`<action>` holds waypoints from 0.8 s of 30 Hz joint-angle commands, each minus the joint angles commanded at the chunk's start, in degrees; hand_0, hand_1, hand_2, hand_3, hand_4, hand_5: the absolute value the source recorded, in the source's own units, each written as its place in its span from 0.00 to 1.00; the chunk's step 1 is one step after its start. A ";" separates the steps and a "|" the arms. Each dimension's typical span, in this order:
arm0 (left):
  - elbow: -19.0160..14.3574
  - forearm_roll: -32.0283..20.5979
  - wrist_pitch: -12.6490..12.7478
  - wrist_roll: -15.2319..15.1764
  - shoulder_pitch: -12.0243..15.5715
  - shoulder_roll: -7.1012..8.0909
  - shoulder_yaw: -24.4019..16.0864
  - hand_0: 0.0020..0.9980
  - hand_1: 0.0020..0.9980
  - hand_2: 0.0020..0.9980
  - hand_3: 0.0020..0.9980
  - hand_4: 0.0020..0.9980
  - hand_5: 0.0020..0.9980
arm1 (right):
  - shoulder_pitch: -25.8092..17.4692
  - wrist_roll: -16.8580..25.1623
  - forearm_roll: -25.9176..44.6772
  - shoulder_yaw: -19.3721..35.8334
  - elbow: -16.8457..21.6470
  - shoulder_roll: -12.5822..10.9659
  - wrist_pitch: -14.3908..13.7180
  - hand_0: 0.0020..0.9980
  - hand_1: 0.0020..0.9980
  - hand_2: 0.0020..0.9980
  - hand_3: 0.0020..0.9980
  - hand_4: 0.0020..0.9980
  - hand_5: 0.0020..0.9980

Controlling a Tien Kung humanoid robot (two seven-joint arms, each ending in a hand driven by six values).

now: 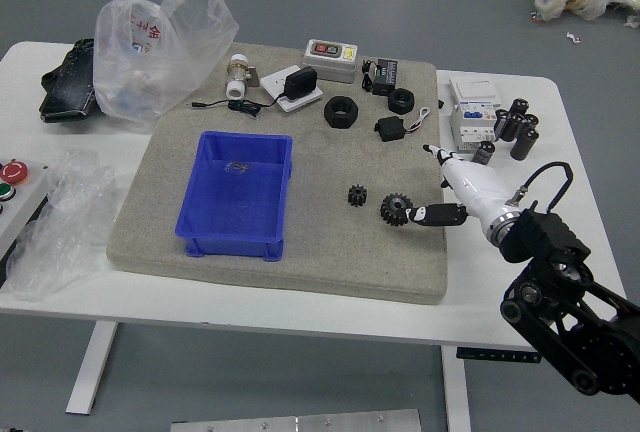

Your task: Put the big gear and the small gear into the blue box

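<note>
My right hand (420,182) reaches in from the right over the beige mat, fingers spread and holding nothing. Its lower black digit points left, with the tip at the right edge of the big dark gear (396,209); whether they touch I cannot tell. A white-tipped finger extends farther up, clear of the gear. The small gear (357,195) lies flat on the mat, left of the big one. Farther left stands the blue box (237,197), with a small metallic-looking patch on its floor that I cannot identify. My left hand is out of view.
Black rings (341,112), a power adapter (301,82), a white device (331,61) and small parts line the mat's far side. Plastic bags (150,62) lie left, beside a button box (20,192). White boxes (473,122) and black cylinders (523,142) stand right.
</note>
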 joint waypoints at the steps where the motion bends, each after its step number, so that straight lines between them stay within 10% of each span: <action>1: 0.00 0.00 0.00 0.00 0.00 -0.03 0.00 0.59 0.49 0.53 0.64 0.66 0.18 | 0.23 0.10 0.10 -0.40 -0.59 0.26 -0.14 0.47 0.58 1.00 1.00 1.00 0.55; 3: 0.00 -0.09 0.01 -0.06 -0.04 -0.12 0.09 0.59 0.49 0.53 0.64 0.65 0.18 | 0.70 0.21 0.33 -1.33 -2.11 0.84 -0.59 0.45 0.50 0.83 1.00 1.00 0.49; 8: 0.00 -0.18 0.03 -0.15 -0.10 -0.23 0.19 0.59 0.49 0.53 0.64 0.65 0.18 | 1.40 0.31 0.51 -4.04 -4.79 1.52 -3.45 0.45 0.50 0.83 1.00 1.00 0.49; 9: 0.00 -0.11 0.02 -0.10 -0.09 -0.20 0.12 0.59 0.49 0.53 0.64 0.66 0.18 | 1.55 0.34 0.45 -4.65 -5.12 1.52 -4.18 0.38 0.38 0.50 0.81 0.65 0.10; 14: -0.03 0.25 -0.03 0.07 -0.17 -0.08 -0.16 0.59 0.49 0.53 0.64 0.66 0.18 | 1.86 0.99 0.34 -6.19 -6.04 1.54 -6.28 0.38 0.38 0.50 0.81 0.65 0.10; 15: -0.02 0.38 -0.06 0.10 -0.23 -0.06 -0.24 0.59 0.50 0.53 0.64 0.66 0.18 | 1.91 1.31 0.43 -6.50 -6.05 1.53 -6.90 0.34 0.33 0.34 0.54 0.49 0.09; 24: 0.01 0.78 -0.13 0.07 -0.62 -0.02 -0.41 0.59 0.49 0.53 0.64 0.66 0.18 | 2.33 1.77 0.49 -8.40 -6.53 1.68 -8.24 0.32 0.32 0.29 0.47 0.43 0.08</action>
